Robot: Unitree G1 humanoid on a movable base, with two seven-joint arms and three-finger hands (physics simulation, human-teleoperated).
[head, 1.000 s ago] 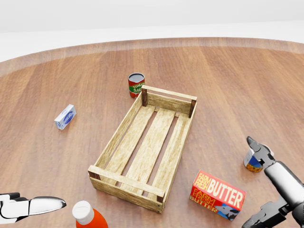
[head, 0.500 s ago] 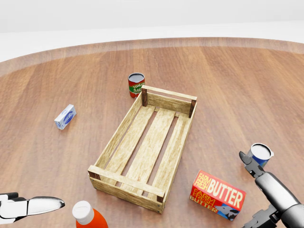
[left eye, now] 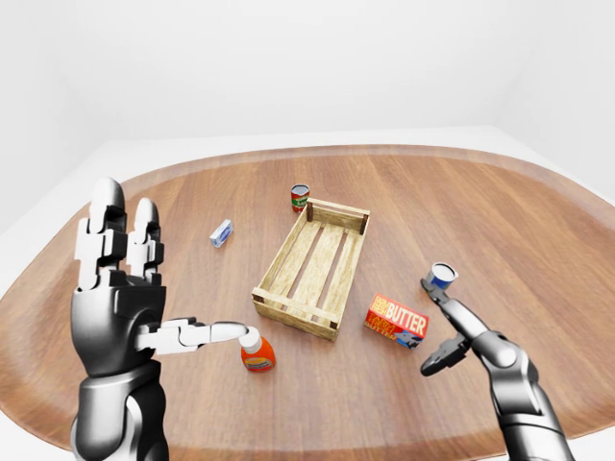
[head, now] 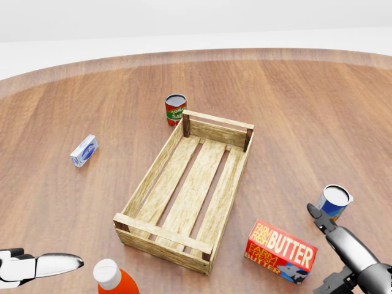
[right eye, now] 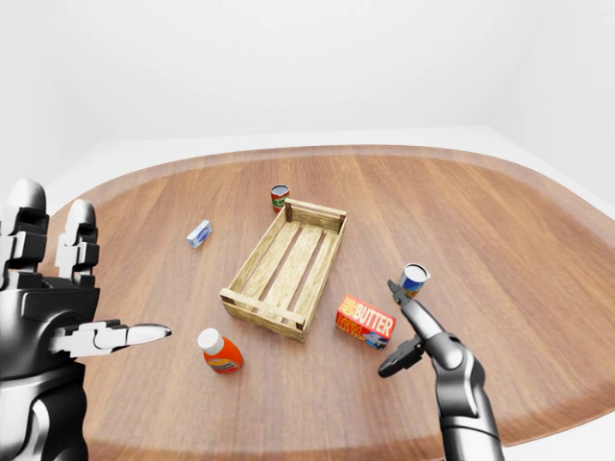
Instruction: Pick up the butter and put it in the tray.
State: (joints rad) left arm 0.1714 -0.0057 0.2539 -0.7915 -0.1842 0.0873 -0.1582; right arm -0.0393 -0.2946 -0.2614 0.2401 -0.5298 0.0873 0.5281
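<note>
Open right robot hand (left eye: 444, 331) just beside butter (head: 280, 251), prob. not touching.

Parts lying hidden or cut off across the three head-camera views

In the head view the bottom edge is cutting off the orange bottle (head: 113, 280), the left hand (head: 38, 266) and the right hand (head: 349, 256), and the butter (head: 280, 251) box is showing its lower right corner clear of that hand; the small blue-and-white packet (head: 84, 150) is showing print too small to read, and the red can (head: 176, 110) label is only partly reading
</note>
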